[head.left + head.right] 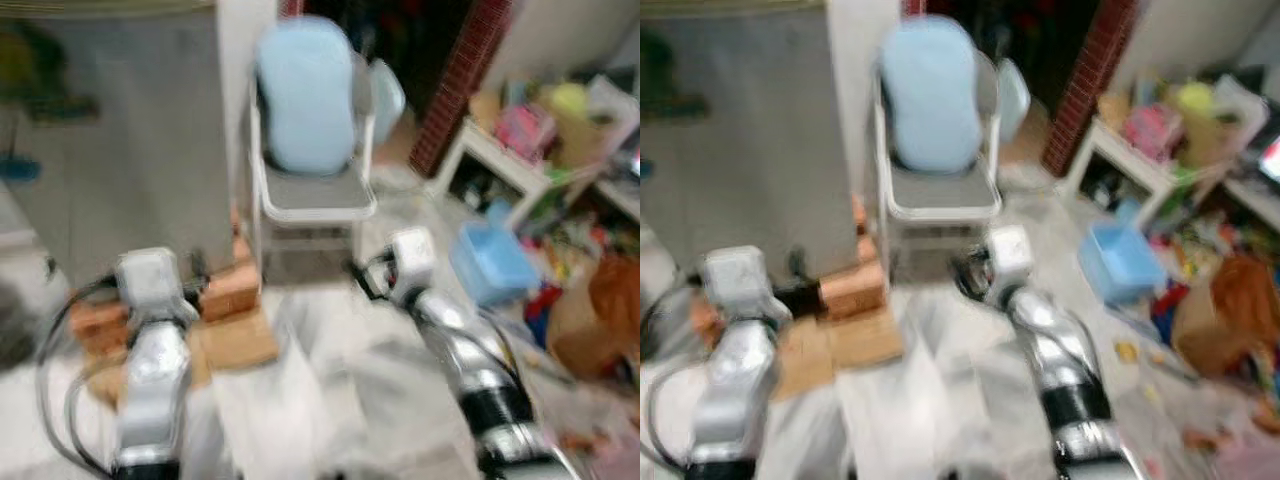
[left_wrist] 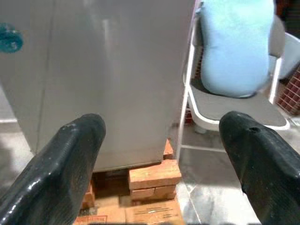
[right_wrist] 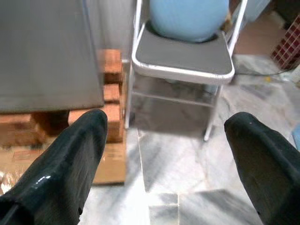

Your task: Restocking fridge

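Before the grey fridge (image 2: 103, 79), both claws spread, empty, left claw (image 2: 161, 154), right claw (image 3: 166, 154)

**No legible text**

Nothing can be read in any view. The one sign of print is a band of red marks on the flattened cardboard (image 2: 140, 213) under the bricks (image 2: 154, 179), toward six o'clock in the left wrist view, too blurred and cropped to make out. The grey fridge (image 2: 103, 75) face bears no readable label or brand.
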Controlling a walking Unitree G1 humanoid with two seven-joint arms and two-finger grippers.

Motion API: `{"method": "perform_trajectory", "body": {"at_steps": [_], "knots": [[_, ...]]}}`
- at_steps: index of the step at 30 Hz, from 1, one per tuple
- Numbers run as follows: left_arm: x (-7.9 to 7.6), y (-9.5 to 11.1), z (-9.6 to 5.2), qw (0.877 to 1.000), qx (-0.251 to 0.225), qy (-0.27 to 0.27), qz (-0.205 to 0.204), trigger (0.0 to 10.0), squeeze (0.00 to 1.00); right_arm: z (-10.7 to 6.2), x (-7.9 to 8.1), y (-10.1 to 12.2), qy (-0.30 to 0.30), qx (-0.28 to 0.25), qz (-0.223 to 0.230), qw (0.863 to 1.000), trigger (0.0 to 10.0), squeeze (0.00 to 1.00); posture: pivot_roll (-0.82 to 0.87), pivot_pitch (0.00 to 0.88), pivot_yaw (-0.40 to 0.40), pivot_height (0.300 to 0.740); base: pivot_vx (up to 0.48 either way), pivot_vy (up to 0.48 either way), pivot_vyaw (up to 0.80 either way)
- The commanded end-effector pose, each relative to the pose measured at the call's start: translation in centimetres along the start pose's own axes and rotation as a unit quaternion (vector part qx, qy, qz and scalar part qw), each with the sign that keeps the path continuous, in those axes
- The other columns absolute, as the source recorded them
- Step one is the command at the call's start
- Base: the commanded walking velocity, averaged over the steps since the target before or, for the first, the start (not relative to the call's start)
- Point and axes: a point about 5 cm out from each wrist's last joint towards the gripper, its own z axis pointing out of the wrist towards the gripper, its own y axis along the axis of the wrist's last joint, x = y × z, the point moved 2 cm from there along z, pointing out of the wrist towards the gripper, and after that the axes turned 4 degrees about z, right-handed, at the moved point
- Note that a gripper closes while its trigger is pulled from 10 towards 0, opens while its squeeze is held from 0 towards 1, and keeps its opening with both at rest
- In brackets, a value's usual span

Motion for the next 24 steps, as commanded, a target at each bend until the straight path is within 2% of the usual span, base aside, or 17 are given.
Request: {"method": "perform_trajectory", "body": {"at_steps": [1,4,7,10,11,13,18,20,24], "knots": [[0.9,0.1,0.1,1.000,-0.001,0.013,0.004,10.0,0.00,0.4,1.1,1.0,0.015,-0.016,-0.003,1.000,10.0,0.00,0.08,0.000,-0.113,0.740,0.000,0.480,0.00],[0.8,0.2,0.1,1.000,-0.006,0.006,0.003,10.0,0.00,0.4,1.1,1.0,0.015,-0.015,-0.004,1.000,10.0,0.00,0.08,0.000,-0.114,0.740,0.000,0.415,-0.80],[0.6,0.4,0.3,1.000,-0.007,0.000,0.002,10.0,0.00,0.5,1.0,1.5,0.013,-0.020,-0.004,1.000,10.0,0.00,0.08,0.000,-0.112,0.740,0.000,0.000,-0.80],[0.0,1.5,0.9,1.000,-0.018,-0.017,-0.003,10.0,0.00,0.5,0.8,3.7,0.007,-0.050,0.002,0.999,10.0,0.00,0.07,0.000,-0.101,0.740,0.000,0.000,-0.80],[0.0,1.5,0.9,1.000,-0.018,-0.017,-0.003,10.0,0.00,0.5,0.8,3.7,0.007,-0.050,0.002,0.999,10.0,0.00,0.07,0.000,-0.101,0.740,0.000,0.000,-0.80],[-0.4,1.9,1.5,0.999,-0.024,-0.034,0.007,10.0,0.00,0.5,0.0,4.6,-0.007,-0.061,0.005,0.998,10.0,0.00,0.07,0.000,-0.090,0.740,0.000,0.000,-0.80],[-0.7,2.0,1.9,0.999,-0.018,-0.050,0.005,10.0,0.00,0.2,-1.1,5.0,-0.033,-0.065,0.014,0.997,10.0,0.00,0.04,0.000,-0.065,0.740,0.000,0.000,-0.80],[-0.9,2.7,1.8,0.997,-0.025,-0.067,0.012,10.0,0.00,-0.8,-2.1,4.8,-0.063,-0.070,0.018,0.995,10.0,0.00,0.03,0.000,-0.046,0.740,0.000,0.000,-0.80],[-1.0,3.1,1.9,0.997,-0.029,-0.072,0.006,10.0,0.00,-1.4,-2.7,4.6,-0.080,-0.070,0.027,0.994,10.0,0.00,0.02,0.000,-0.042,0.740,0.000,0.000,-0.80]]}}
